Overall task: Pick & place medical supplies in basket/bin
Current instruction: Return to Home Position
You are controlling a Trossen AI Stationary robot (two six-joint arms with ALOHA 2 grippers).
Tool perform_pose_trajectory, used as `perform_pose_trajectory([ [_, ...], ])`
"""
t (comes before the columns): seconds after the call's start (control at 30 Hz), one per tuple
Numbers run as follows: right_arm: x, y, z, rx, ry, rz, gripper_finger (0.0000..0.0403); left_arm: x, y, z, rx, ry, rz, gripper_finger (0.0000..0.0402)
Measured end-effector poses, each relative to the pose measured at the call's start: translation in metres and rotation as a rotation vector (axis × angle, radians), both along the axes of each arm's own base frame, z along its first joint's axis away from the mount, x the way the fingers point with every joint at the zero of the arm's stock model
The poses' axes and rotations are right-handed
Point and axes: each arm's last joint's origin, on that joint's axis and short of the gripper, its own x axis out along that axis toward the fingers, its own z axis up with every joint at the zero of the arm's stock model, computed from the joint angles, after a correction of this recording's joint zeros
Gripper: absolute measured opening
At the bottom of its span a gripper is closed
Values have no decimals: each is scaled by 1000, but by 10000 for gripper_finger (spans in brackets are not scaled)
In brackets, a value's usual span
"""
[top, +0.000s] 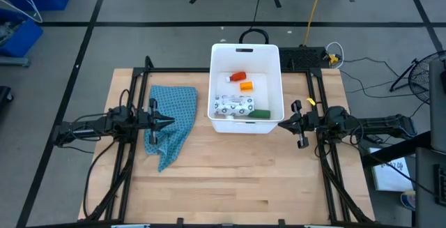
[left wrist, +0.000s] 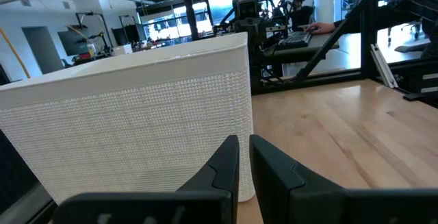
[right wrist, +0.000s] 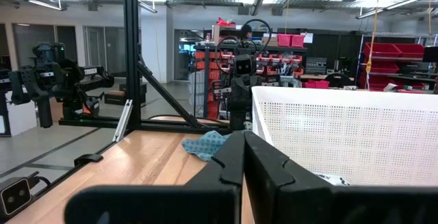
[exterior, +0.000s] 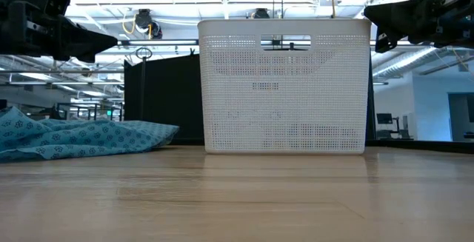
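The white bin (top: 245,50) stands at the middle of the table, toward its far edge. Inside it lie the red tube (top: 238,77), the orange pill bottle (top: 246,86), the white dotted packet (top: 233,104) and the green oblong piece (top: 260,114). I cannot make out the small white bottle or the black block. My left gripper (top: 171,122) is shut and hovers above the blue cloth, left of the bin. My right gripper (top: 281,124) is shut, off the table, beside the bin's near right corner. Both point at the bin (left wrist: 137,121) (right wrist: 356,135).
A blue patterned cloth (top: 171,120) lies crumpled on the table left of the bin, under my left gripper, and also shows in the low view (exterior: 74,138). Bare wooden tabletop (top: 230,179) stretches from the bin to the near edge. Black frame rails run along both sides.
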Motion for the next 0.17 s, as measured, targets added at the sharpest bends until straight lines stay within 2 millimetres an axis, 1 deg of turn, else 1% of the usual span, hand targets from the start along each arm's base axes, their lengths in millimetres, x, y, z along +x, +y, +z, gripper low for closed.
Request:
perform_pose_trajectory([
  [0.17,0,0,0,0,0,0,0,0,0,0,0,0,0,40],
])
